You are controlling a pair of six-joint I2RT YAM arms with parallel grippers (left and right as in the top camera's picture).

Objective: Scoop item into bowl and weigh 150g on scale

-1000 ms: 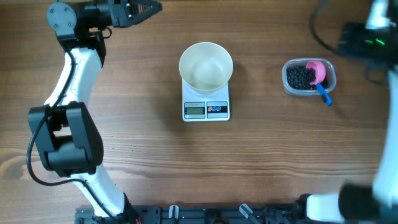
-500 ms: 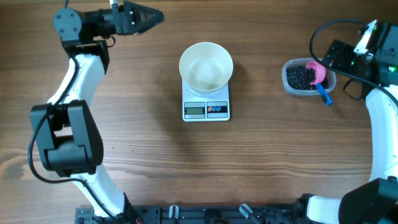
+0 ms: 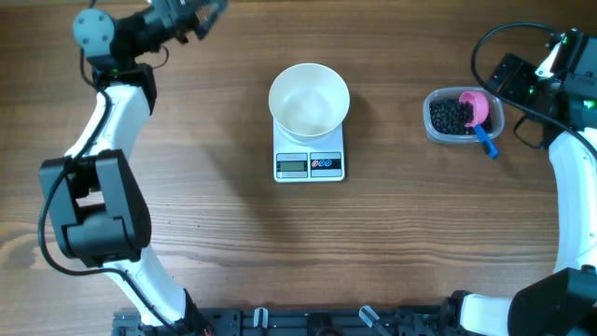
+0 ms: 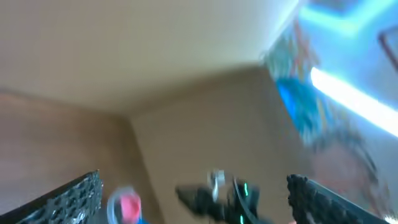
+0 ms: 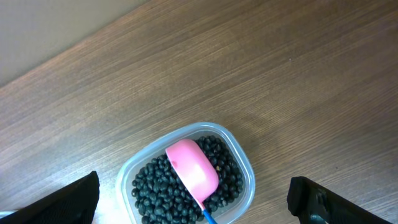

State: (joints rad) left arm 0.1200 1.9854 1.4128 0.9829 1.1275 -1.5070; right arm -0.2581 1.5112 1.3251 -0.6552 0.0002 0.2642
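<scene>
Right gripper (image 5: 193,202), jaws wide and empty, looks down on the pink scoop (image 5: 191,169) (handle (image 5: 208,214) toward five o'clock). Best taken squarely by that handle, keeping the beads (image 5: 149,186) level.

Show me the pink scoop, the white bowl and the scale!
pink scoop (image 5: 193,168): right wrist view, on its pink cup.
white bowl (image 3: 309,101): overhead view, on its bare inside.
scale (image 3: 292,166): overhead view, on its grey display.
</scene>
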